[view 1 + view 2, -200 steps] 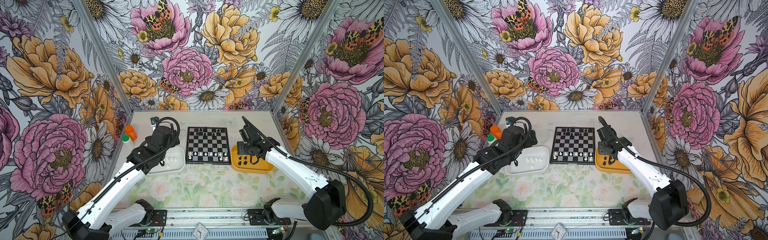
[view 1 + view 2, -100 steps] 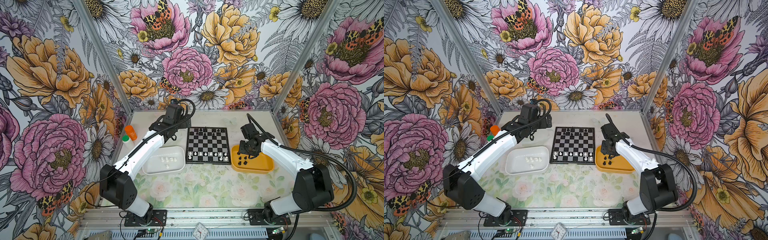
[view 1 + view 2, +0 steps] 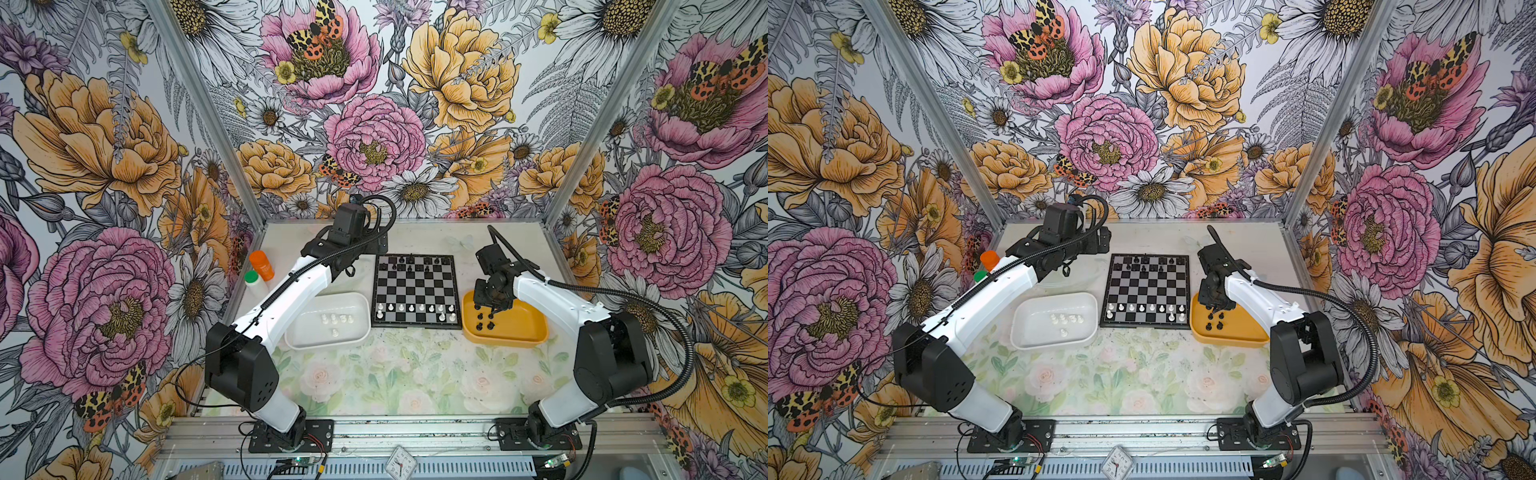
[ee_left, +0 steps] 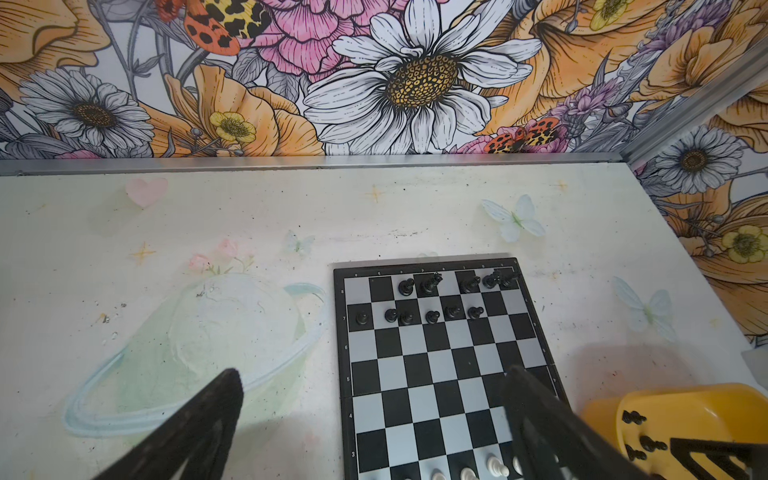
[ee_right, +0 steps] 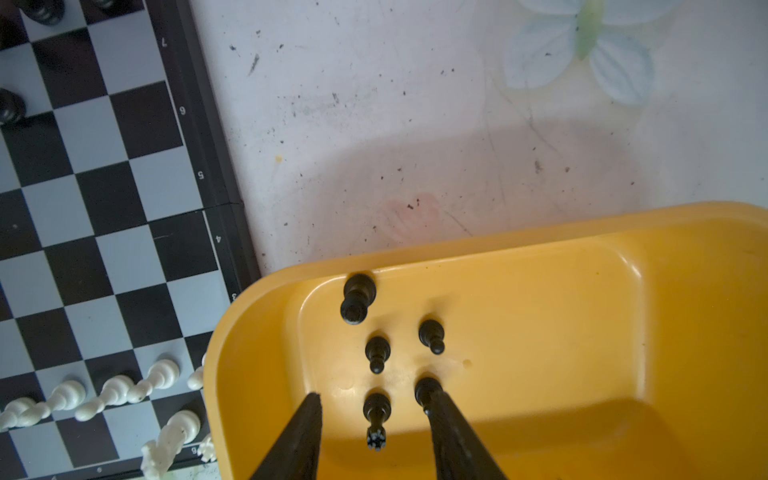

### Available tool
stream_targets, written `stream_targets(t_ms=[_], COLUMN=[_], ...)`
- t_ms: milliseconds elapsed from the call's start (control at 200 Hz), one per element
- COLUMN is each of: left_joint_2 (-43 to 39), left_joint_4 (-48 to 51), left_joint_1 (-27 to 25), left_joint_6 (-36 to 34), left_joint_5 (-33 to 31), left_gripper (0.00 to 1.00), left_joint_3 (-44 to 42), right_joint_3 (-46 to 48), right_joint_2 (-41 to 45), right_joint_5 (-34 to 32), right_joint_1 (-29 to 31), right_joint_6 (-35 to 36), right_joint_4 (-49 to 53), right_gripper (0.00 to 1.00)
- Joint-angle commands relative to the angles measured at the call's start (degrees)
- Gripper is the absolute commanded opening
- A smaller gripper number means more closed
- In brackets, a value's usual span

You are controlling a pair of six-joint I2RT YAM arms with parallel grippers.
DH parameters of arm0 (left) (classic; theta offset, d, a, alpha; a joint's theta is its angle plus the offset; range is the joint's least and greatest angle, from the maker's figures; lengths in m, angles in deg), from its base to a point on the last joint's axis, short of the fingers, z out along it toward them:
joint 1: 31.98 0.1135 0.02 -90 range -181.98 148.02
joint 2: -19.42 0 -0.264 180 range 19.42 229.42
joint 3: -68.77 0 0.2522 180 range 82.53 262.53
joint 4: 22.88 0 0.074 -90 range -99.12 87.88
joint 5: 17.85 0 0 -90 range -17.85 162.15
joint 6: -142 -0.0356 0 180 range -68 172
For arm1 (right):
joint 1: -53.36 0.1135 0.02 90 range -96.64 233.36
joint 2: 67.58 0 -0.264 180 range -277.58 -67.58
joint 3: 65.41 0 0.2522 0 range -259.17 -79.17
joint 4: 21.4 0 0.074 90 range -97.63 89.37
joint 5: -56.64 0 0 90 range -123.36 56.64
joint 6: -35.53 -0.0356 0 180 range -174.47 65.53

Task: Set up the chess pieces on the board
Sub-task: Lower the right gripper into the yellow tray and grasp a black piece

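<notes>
Both top views look down from high over my whole counter (image 3: 374, 386); left wrist faces the back wall (image 4: 415, 83), right wrist sits close above the yellow tray (image 5: 540, 257), both sharing the board (image 4: 436, 374).

A small black-and-silver board (image 3: 416, 291) lies flat mid-table. Black pieces (image 3: 410, 269) stand on its two far rows, white pieces (image 3: 411, 308) on its near rows. Loose white pieces (image 3: 334, 319) sit in a white tray (image 3: 307, 338) at left, loose black pieces (image 3: 484, 322) in a yellow tray (image 3: 519, 326) at right.
</notes>
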Motion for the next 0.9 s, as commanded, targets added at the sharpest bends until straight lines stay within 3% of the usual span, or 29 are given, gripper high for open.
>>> stream_targets(t_ms=[0,896], left_joint_2=[-0.32,-0.09], left_joint_4=[-1.38,-1.09], left_joint_1=[0.30,0.29], left_joint_6=[-0.71,-0.42], left_joint_5=[1.34,1.42], left_gripper=[0.99,0.99], left_joint_3=[0.51,2.26], right_joint_3=[-2.18,-2.21], right_joint_2=[-1.65,-8.20], right_joint_5=[-0.42,1.46], right_joint_1=[-0.22,-2.02], right_joint_6=[1.01,4.56], right_joint_4=[-0.81,-5.81], right_gripper=[0.44,0.31])
